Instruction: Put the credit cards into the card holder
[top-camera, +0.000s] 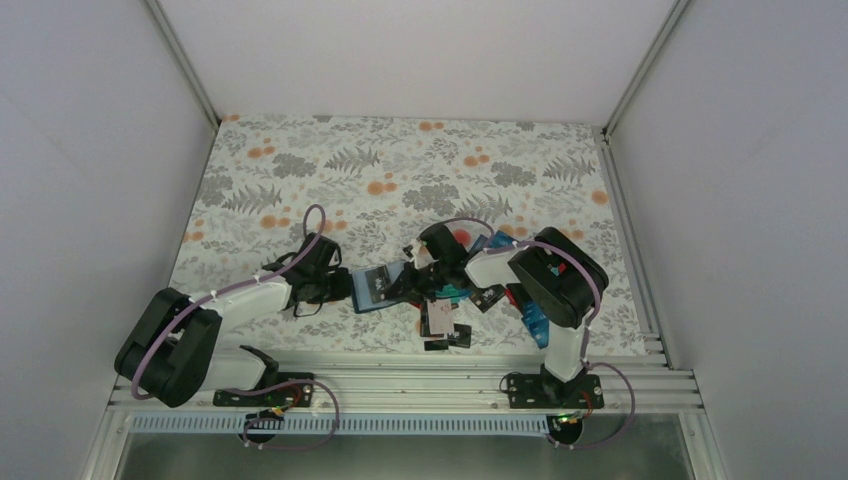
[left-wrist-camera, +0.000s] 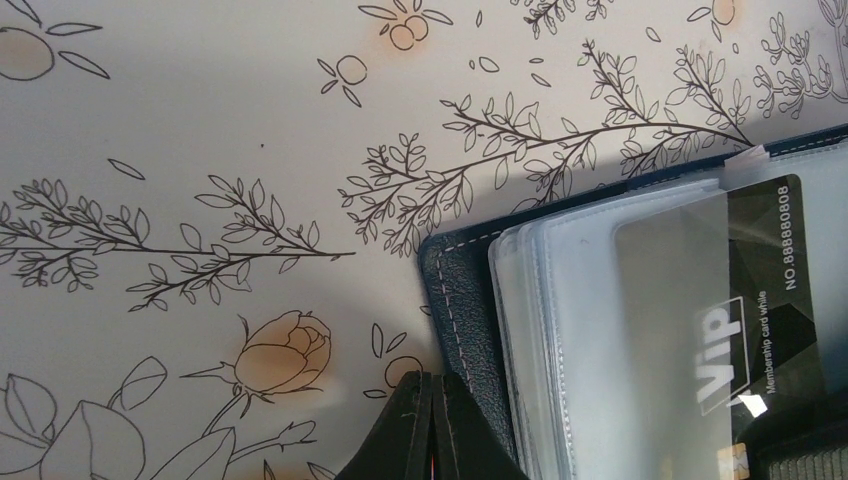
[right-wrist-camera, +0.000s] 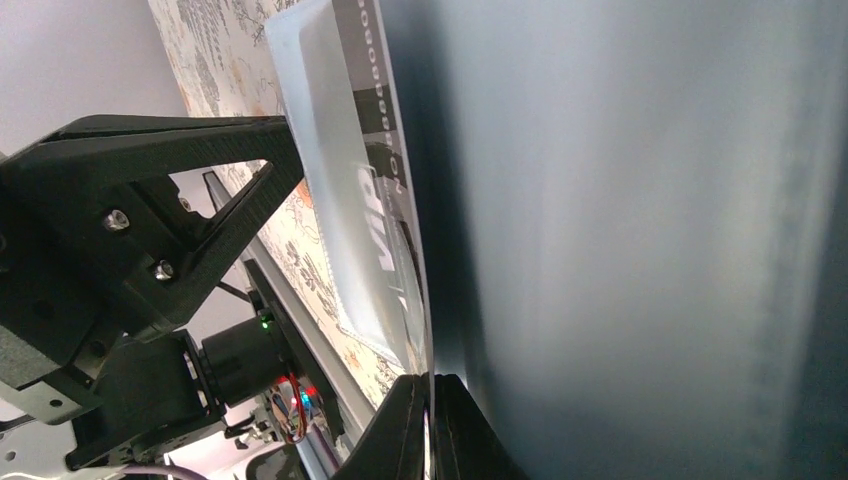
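Our left gripper (left-wrist-camera: 432, 382) is shut on nothing beside the navy cover edge of the card holder (left-wrist-camera: 465, 300), which lies open just ahead of its fingertips. Our right gripper (right-wrist-camera: 430, 382) is clamped on a black VIP card (right-wrist-camera: 385, 170) that sits partly inside a clear sleeve. The other credit cards (top-camera: 440, 318) are scattered beneath and beside its wrist.

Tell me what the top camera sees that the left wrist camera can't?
Only the top camera shows the left arm, the right arm and the loose credit cards scattered by the right arm. Only the left wrist camera shows the writing on the black VIP card, which sits partly under a clear sleeve, and the holder's pale stitching. Both show the open card holder lying on the flowery cloth.
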